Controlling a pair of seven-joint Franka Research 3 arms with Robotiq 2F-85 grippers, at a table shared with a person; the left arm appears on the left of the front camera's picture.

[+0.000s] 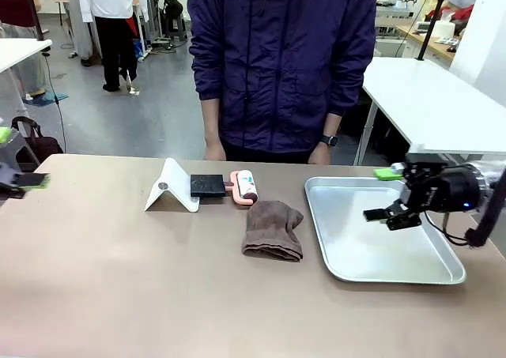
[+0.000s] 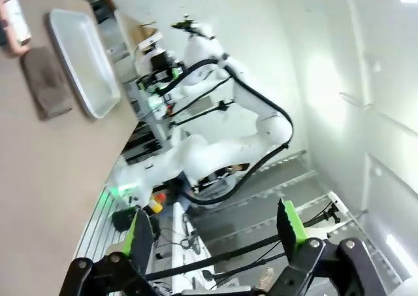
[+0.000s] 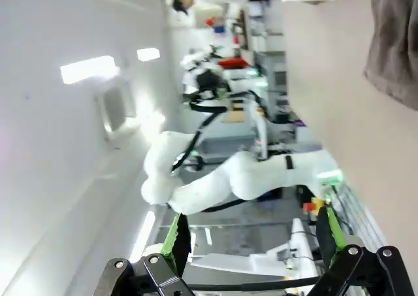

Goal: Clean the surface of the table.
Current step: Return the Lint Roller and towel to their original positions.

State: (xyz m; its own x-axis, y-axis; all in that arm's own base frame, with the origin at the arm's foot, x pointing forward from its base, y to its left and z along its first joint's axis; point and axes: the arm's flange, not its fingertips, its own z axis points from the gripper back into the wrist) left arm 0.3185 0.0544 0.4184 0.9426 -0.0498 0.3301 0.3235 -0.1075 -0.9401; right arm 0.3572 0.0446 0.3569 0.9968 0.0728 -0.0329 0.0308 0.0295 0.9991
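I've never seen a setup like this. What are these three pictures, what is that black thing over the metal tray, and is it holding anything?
Two robot arms share a brown table with a person standing at the far side. The front picture comes from a fixed camera between the arms. The black thing is the right gripper, a two-fingered hand with green pads, open and empty above the silver tray. The left gripper sits at the table's left edge, also open and empty. The other two pictures come from cameras on each wrist, looking along the fingers, so the room looks tipped sideways. On the table lie a brown cloth, a white folded stand, a black block and a small pink-and-white item.
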